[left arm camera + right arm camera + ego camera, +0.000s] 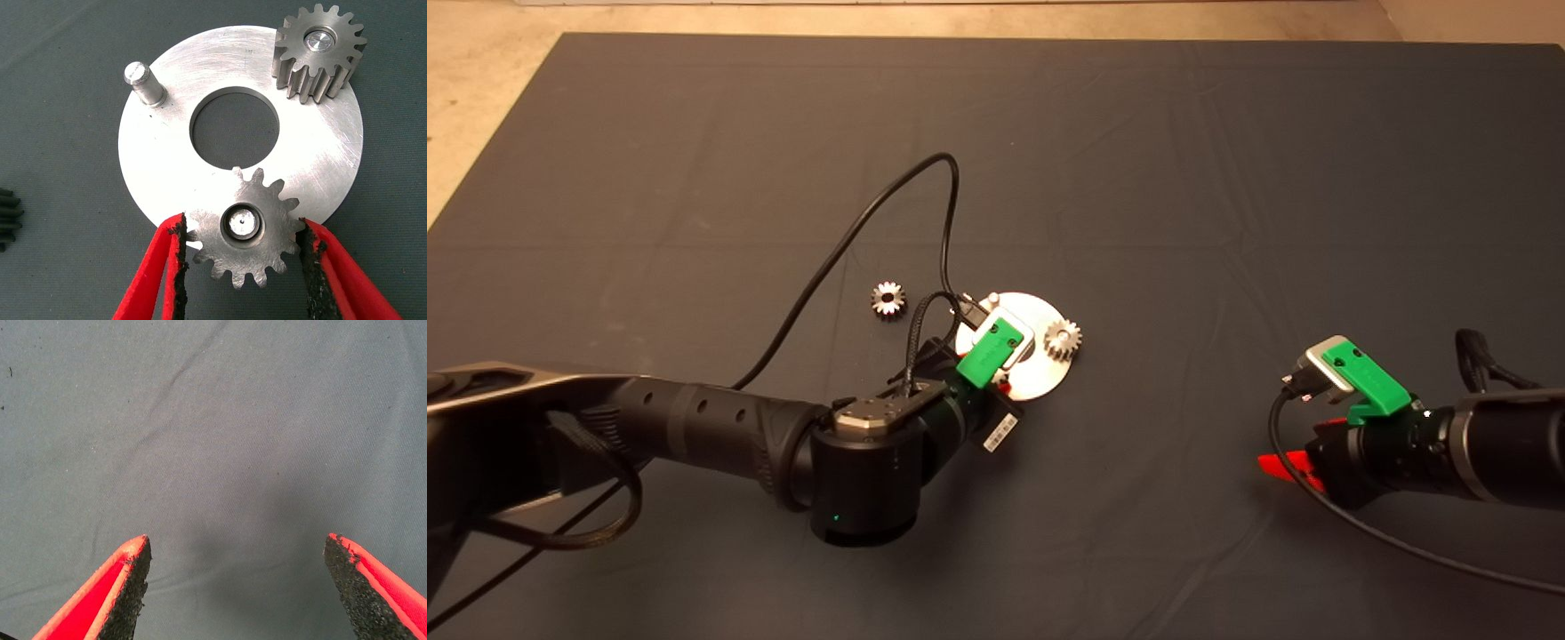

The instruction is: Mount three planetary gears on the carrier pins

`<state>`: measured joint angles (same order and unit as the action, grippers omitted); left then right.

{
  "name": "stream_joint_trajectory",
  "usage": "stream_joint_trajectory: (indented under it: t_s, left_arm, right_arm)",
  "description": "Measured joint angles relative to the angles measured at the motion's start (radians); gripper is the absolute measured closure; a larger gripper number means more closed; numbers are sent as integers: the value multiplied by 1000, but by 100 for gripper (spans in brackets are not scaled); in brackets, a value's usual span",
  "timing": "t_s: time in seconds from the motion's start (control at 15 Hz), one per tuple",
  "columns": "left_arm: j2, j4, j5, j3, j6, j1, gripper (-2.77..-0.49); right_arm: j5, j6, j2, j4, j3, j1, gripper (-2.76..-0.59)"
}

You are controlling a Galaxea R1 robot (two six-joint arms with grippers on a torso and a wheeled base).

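Observation:
The shiny round disc (313,153) with a central hole lies mid-mat, also seen from above as the disc (1034,313). My left gripper (243,223) hangs over its near edge, shut on a planetary gear (220,257) that sits on a carrier pin, the pin's top showing in the bore. Both pads touch the gear's teeth. A second gear (320,57) sits on another pin at the disc's right side, visible as the gear (1063,340). One carrier pin (143,83) stands bare. A third gear (887,299) lies on the mat left of the disc. My right gripper (237,547) is open over bare mat.
The dark mat (1227,178) covers the table, with pale floor beyond its far edge. A black cable (889,200) loops from the left arm across the mat behind the disc. The right arm (1476,449) waits at the right edge.

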<state>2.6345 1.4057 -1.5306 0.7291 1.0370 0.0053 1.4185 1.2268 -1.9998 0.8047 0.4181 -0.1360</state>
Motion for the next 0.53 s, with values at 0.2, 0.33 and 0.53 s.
stream_joint_trajectory:
  t_s: [0.2,0.33,0.53]
  left_arm:
    - [0,-3,2,-1,-3,9,-105]
    - [0,-3,3,-3,-3,8,-118]
    - [0,-4,3,-5,-3,8,-118]
  right_arm:
    - [-1,0,0,0,0,0,-192]
    - [-1,0,0,0,0,0,-192]
    - [-1,0,0,0,0,0,-192]
